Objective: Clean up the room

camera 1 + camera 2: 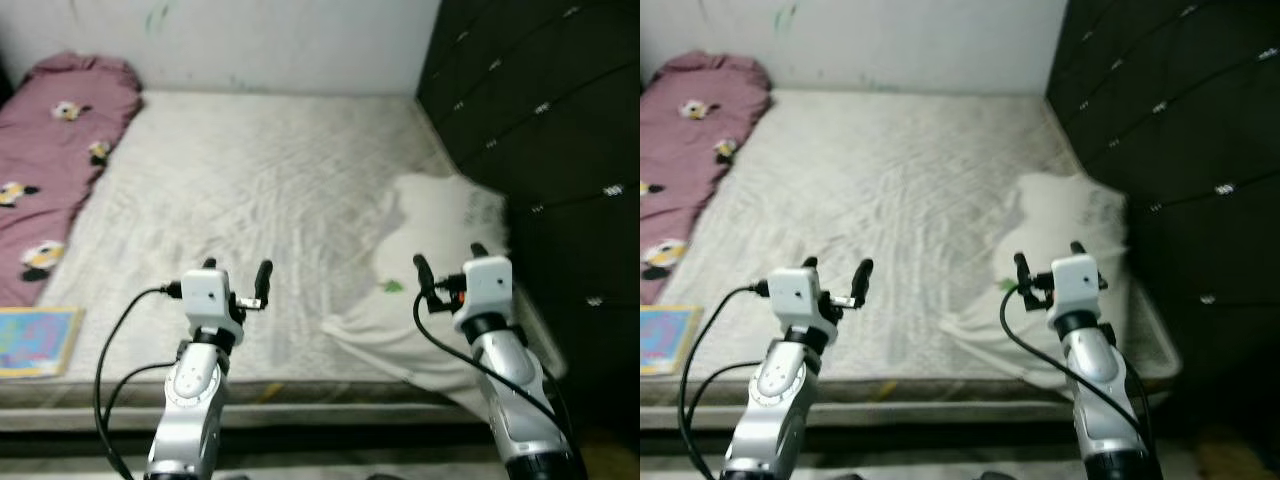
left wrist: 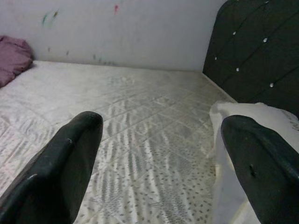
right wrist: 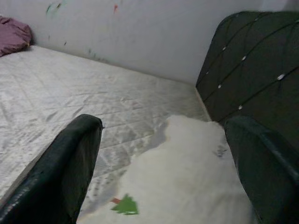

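A bare quilted mattress [image 1: 250,190] fills the scene ahead. A white cloth with a small green tree print [image 1: 430,290] lies rumpled at the mattress's right side, by the headboard, and hangs over the near edge. My right gripper [image 1: 447,263] is open, raised well above the cloth's near part. My left gripper [image 1: 237,270] is open above the mattress's near edge, left of the cloth. In the right wrist view the cloth [image 3: 187,177] lies between the two fingers [image 3: 60,172]. In the left wrist view the cloth [image 2: 233,154] sits by one finger [image 2: 261,168].
A mauve blanket with flower prints [image 1: 50,150] lies along the mattress's left side. A colourful flat book or mat [image 1: 35,340] rests at the near left corner. A dark tufted headboard [image 1: 540,130] stands on the right, a pale wall [image 1: 280,40] behind.
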You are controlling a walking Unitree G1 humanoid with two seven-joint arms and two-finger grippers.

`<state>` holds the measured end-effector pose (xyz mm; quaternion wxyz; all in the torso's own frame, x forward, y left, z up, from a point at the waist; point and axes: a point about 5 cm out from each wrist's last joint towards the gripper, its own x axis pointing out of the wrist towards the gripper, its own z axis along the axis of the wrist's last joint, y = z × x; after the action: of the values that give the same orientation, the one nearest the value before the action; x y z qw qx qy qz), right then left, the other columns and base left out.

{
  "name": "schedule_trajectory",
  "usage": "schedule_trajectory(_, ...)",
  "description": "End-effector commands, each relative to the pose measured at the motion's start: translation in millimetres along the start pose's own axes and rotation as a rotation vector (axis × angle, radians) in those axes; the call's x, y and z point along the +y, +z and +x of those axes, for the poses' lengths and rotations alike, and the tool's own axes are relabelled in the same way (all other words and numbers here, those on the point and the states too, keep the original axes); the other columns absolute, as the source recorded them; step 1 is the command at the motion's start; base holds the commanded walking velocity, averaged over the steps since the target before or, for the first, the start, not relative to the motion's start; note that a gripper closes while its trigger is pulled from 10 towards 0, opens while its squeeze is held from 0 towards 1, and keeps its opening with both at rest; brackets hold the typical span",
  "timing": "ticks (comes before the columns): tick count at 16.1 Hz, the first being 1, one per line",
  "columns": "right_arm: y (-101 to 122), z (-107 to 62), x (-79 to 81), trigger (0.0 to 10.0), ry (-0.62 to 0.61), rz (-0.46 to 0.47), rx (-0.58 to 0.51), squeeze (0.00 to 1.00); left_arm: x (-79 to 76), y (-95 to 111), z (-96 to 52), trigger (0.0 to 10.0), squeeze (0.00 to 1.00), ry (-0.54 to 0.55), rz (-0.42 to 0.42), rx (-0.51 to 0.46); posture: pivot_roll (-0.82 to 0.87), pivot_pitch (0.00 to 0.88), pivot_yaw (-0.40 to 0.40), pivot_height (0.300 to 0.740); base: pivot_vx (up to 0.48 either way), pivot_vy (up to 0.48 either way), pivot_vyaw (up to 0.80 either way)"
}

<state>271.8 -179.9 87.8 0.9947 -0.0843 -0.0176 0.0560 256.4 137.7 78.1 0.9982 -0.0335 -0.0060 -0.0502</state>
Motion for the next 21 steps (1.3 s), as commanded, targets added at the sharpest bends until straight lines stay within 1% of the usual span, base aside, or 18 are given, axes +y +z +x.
schedule_trajectory(1, 1.7, 0.8, 5.3, 10.0, 0.008, -0.001, -0.008, 0.0, 7.9, -0.3, -2.3, 10.0, 0.0, 0.028, 0.01, 0.003, -0.04, 0.0, -0.015, 0.74, 0.0, -0.375, 0.0)
schedule_trajectory(4, 1.5, -0.2, 7.1, 10.0, 0.022, -0.001, -0.012, 0.0, 8.2, -0.8, -2.9, 10.0, 0.0, 0.028, 0.014, 0.005, -0.04, 0.0, -0.014, 0.74, 0.0, -0.373, 0.0)
schedule_trajectory(9, 0.7, -0.7, 8.6, 10.0, 0.024, 0.0, -0.012, 0.0, 8.3, -0.7, -2.9, 10.0, 0.0, 0.024, 0.017, 0.004, -0.04, 0.0, -0.011, 0.74, 0.0, -0.367, 0.5)
schedule_trajectory(11, 0.4, -0.9, 8.5, 10.0, 0.024, 0.001, -0.011, 0.0, 8.3, -1.2, -3.0, 10.0, 0.0, 0.031, 0.003, 0.005, -0.04, 0.0, -0.011, 0.74, 0.0, 0.0, 0.54)
schedule_trajectory(20, -1.5, -2.7, 8.1, 10.0, 0.022, 0.008, -0.006, 0.0, 6.1, 1.3, -4.5, 10.0, 0.0, -0.004, -0.002, -0.023, -0.04, 0.0, -0.009, 0.74, 0.0, 0.0, 0.0)
schedule_trajectory(21, -1.4, -2.6, 8.1, 10.0, 0.022, 0.007, -0.006, 0.0, 5.9, 1.3, -4.5, 10.0, 0.0, -0.007, -0.003, -0.024, -0.04, 0.0, -0.011, 0.74, 0.262, 0.0, 0.0)
